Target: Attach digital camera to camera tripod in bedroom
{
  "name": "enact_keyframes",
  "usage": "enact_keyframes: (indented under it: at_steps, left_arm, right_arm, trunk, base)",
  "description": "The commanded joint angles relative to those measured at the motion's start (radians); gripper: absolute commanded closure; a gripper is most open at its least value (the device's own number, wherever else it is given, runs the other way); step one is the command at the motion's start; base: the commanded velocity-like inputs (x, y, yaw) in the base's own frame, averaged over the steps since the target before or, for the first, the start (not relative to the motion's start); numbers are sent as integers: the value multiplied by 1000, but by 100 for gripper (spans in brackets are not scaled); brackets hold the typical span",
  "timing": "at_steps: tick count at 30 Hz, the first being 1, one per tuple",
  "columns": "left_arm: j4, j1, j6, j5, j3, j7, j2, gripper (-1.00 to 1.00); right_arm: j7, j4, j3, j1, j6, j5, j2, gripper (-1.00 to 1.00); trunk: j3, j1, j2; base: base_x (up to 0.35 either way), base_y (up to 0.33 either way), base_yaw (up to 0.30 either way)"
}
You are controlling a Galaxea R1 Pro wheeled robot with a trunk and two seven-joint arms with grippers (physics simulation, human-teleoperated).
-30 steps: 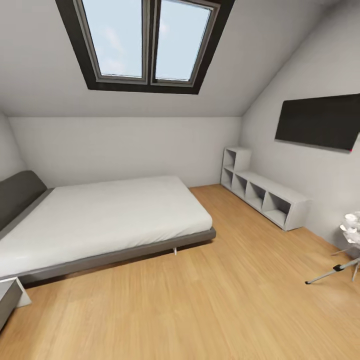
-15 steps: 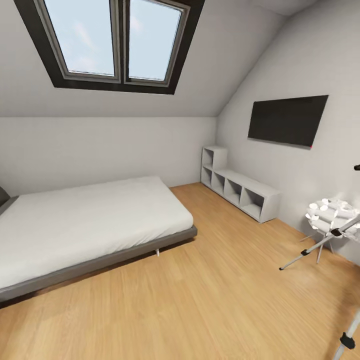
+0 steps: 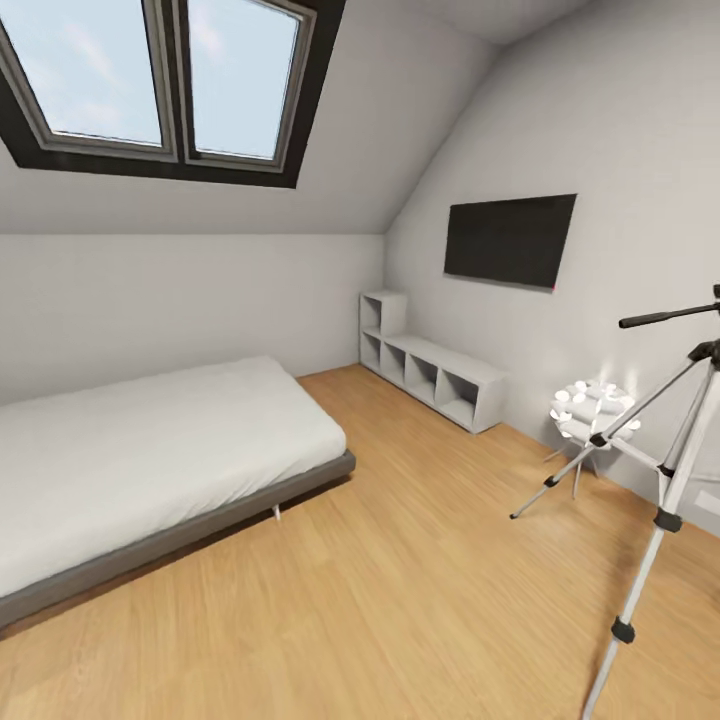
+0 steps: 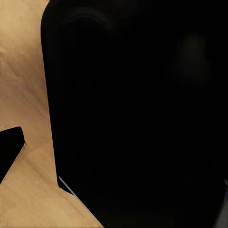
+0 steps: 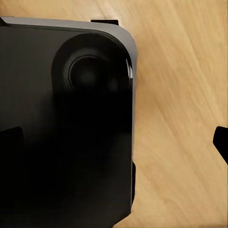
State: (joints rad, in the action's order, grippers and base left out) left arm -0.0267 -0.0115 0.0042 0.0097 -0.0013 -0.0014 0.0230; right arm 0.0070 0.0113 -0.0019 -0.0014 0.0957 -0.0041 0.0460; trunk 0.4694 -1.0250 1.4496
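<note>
Three silver legs of the camera tripod (image 3: 665, 470) stand on the wood floor (image 3: 420, 590) at the head view's right, its black pan handle jutting out, near a small white lamp (image 3: 592, 408); a grey bed (image 3: 150, 460) lies left. Both wrist views show the robot's dark base (image 4: 137, 114) over floor; whether either gripper's fingers are apart cannot be told.

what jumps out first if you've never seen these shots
In the head view, the camera tripod stands at the right edge on the wood floor, silver legs splayed and black pan handle pointing left. A dark skylight fills the sloped ceiling at upper left, above the grey platform bed. A black wall screen hangs above the white cube shelves.
</note>
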Motion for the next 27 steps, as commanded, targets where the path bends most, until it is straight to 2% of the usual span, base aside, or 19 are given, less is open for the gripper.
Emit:
enact_keyframes:
  at_steps: [1,27]
  left_arm:
    - [-2,-1,0,1,0,0,0,-100]
    - [-3,-1,0,1,0,0,0,-100]
  right_arm:
    - [1,0,0,0,2,0,0,-100]
    - [1,0,0,0,4,0,0,-100]
  trunk:
    - [1,0,0]
    - [1,0,0]
  base:
    - [0,0,-300]
    - [0,0,-300]
